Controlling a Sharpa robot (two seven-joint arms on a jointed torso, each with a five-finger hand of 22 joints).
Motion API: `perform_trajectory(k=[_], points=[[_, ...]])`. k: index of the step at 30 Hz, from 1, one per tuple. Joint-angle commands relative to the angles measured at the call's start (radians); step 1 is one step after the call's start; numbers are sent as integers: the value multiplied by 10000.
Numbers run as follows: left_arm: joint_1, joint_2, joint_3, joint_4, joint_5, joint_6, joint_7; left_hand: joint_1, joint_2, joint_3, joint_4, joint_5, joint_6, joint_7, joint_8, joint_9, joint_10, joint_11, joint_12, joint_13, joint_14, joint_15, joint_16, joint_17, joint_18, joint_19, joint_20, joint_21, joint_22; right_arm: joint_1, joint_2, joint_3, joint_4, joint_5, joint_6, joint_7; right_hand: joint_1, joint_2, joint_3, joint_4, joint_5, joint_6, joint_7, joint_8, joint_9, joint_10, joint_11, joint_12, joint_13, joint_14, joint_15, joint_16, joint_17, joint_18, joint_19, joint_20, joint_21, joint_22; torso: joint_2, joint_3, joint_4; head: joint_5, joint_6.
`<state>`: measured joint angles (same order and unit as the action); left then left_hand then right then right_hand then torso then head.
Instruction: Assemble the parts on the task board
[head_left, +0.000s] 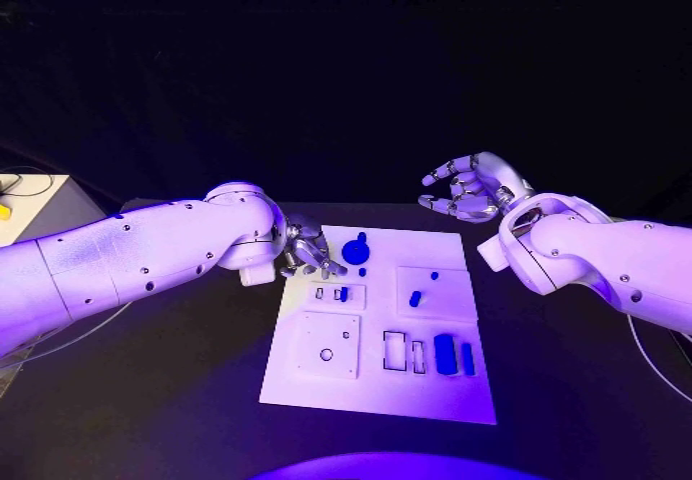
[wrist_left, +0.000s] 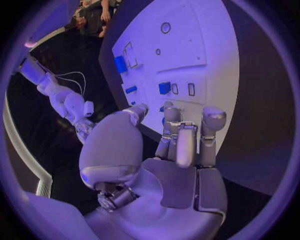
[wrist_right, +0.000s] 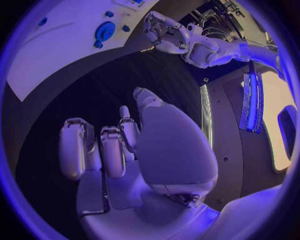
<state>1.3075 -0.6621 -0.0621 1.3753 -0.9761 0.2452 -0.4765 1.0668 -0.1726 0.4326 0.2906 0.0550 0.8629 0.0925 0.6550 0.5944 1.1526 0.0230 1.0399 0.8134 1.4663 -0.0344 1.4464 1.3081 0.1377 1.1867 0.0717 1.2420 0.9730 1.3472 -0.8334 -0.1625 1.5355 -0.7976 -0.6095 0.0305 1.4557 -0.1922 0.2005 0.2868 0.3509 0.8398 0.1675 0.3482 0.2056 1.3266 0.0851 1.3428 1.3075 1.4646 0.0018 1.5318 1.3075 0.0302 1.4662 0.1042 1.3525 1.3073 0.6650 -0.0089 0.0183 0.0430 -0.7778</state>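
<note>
The white task board (head_left: 378, 385) lies mid-table. A round blue part (head_left: 356, 250) sits near its far edge, and small blue parts (head_left: 415, 298) lie in the middle. Two oblong blue parts (head_left: 444, 353) stand at the near right. My left hand (head_left: 307, 252) hovers at the board's far left corner, beside the round part, fingers apart and holding nothing I can see. In the left wrist view the left hand (wrist_left: 169, 145) reaches over the board (wrist_left: 187, 45) edge. My right hand (head_left: 469, 188) is raised beyond the far right corner, its fingers loosely curled and empty. The right wrist view shows the right hand (wrist_right: 144, 150) against black cloth beyond the table edge.
The board has several empty outlined slots (head_left: 394, 350) and a square plate with a small hole (head_left: 326, 354). Black table (head_left: 173, 380) surrounds the board on all sides. A pale box (head_left: 22, 205) with cables sits at the far left.
</note>
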Motion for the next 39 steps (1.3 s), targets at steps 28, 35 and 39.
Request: perform_trajectory(k=[28, 35, 39], points=[[36, 1065, -257, -698, -689, 1189, -511, -118, 105, -146, -25, -1, -321, 62, -56, 195, -274, 32, -212, -244, 197, -8, -77, 135, -100, -103, 0, -34, -107, 45, 192, 5, -297, 209, 380, -165, -81, -88, 68, -3, 70, -111, 24, -54, -22, -112, -3, -54, 76, 811, 67, -58, 1821, 208, 74, 50, -105, 1338, 101, -15, -10, -118, -183], [30, 1173, -303, -785, -607, 1340, -513, -56, 126, -135, -48, -2, -333, 68, -59, 228, -298, 37, -223, -255, 195, 0, -73, 141, -97, -127, 8, -46, -127, 45, 218, 5, -322, 210, 427, -194, -100, -85, 77, 1, 76, -123, 28, -60, -26, -123, 2, -61, 65, 806, 71, -65, 1809, 216, 60, 53, -141, 1319, 108, -16, -20, -160, -219], [28, 1189, -322, -784, -573, 1394, -513, 8, 140, -124, -66, -1, -341, 72, -61, 260, -312, 42, -225, -257, 198, 6, -64, 157, -97, -131, 15, -42, -120, 44, 228, 4, -338, 210, 455, -217, -106, -83, 82, 1, 78, -126, 29, -61, -27, -123, 3, -60, 66, 804, 72, -68, 1805, 217, 57, 55, -147, 1316, 99, -3, -7, -176, -240]])
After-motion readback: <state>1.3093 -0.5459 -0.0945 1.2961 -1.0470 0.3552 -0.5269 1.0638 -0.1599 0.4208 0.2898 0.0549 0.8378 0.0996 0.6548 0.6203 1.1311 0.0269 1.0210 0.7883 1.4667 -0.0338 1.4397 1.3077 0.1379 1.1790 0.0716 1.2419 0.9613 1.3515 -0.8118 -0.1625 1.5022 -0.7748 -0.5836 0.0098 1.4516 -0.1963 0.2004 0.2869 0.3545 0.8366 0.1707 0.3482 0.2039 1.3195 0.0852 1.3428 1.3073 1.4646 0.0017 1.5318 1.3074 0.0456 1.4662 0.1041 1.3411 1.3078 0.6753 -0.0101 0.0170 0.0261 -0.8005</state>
